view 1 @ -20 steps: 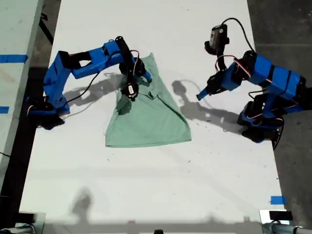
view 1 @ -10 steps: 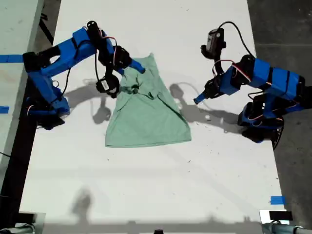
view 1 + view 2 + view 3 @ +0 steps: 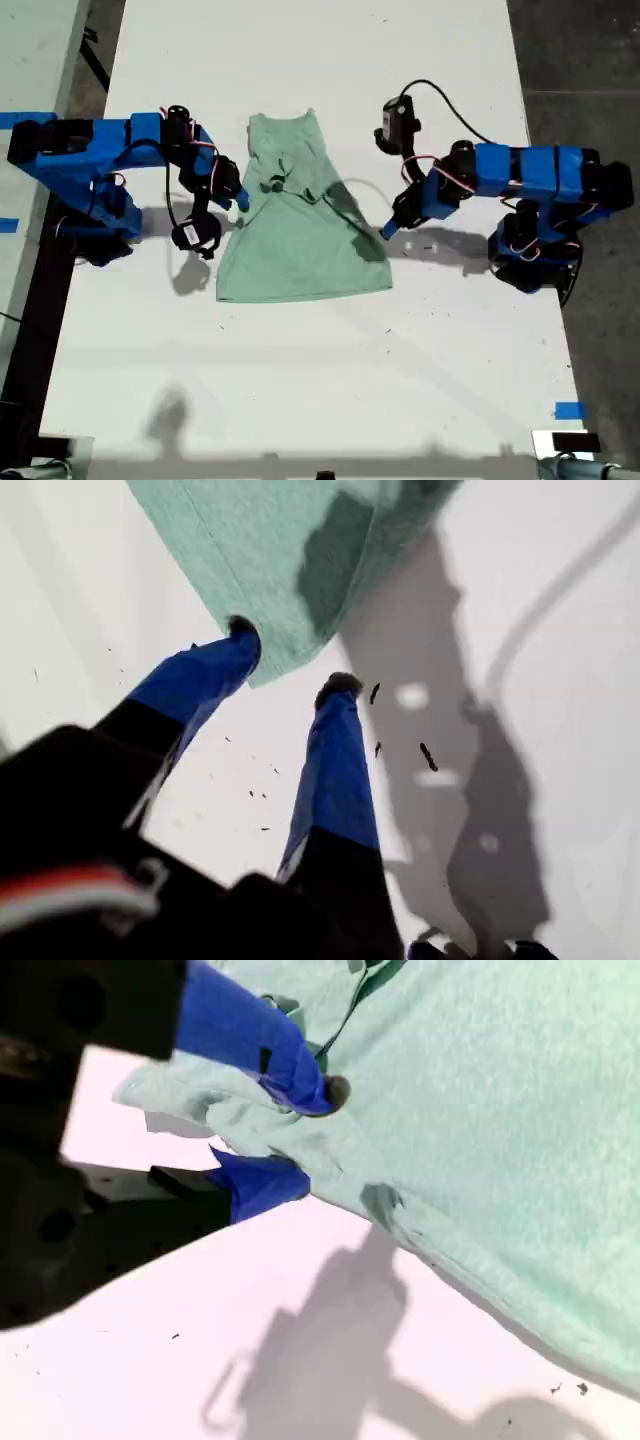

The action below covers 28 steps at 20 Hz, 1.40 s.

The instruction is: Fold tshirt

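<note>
now | my first gripper point(image 3: 285, 658) open, empty, beside tshirt point(image 3: 300, 235) | my second gripper point(image 3: 300, 1138) pinching tshirt edge

**Bright overhead light, hard shadows**

Strong light is washing the white table point(image 3: 320, 350) almost to glare. Crisp arm shadows are falling across it in the exterior view. Both wrist views are looking soft, with near parts blurring dark and out of focus.

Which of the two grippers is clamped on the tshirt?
My second gripper: its jaws pinch a bunched edge of the tshirt, while my first gripper is open beside it.
</note>
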Tool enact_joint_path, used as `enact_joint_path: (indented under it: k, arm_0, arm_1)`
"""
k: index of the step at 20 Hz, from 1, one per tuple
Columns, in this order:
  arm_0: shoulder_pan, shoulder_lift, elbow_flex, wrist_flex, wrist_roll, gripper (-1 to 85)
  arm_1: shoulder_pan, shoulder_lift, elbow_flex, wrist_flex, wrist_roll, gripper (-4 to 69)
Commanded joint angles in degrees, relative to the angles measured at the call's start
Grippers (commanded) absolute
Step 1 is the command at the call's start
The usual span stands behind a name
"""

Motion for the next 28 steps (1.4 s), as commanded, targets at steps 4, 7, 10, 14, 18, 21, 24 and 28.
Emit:
enact_joint_path:
  k: [4, 7, 10, 14, 18, 21, 24, 28]
  arm_0:
    - [0.6, 3.7, 1.2, 0.7, -3.0, 15.3]
    - [0.9, 4.6, 1.9, 0.9, -4.0, 14.2]
    - [1.0, 5.9, 4.3, -1.1, -3.5, 13.1]
    - [1.6, 5.9, 5.4, -2.3, -3.4, 11.6]
    - [1.8, 5.7, 5.7, -2.5, -3.5, 11.1]
    - [1.8, 5.7, 5.8, -2.5, -3.8, 10.9]
    - [1.8, 5.6, 5.8, -2.5, -3.8, 10.4]
    - [2.1, 5.5, 5.7, -2.6, -3.9, 10.1]
  arm_1:
    - [-2.5, -5.9, 1.9, -8.1, 1.1, 23.7]
    - [-2.5, -8.4, 4.3, -11.9, 1.4, 24.3]
    - [-2.5, -12.7, 4.4, -14.4, 1.4, 24.5]
    - [-1.9, -18.9, 2.7, -16.3, 1.2, 24.0]
    - [-1.8, -23.9, -0.2, -16.5, 0.5, 18.5]
    - [-1.4, -23.9, -0.2, -16.8, 0.1, 4.3]
    - [-1.4, -24.2, -0.5, -16.4, -0.4, 0.9]
    - [-1.7, -24.3, -1.4, -15.0, -0.4, -0.2]
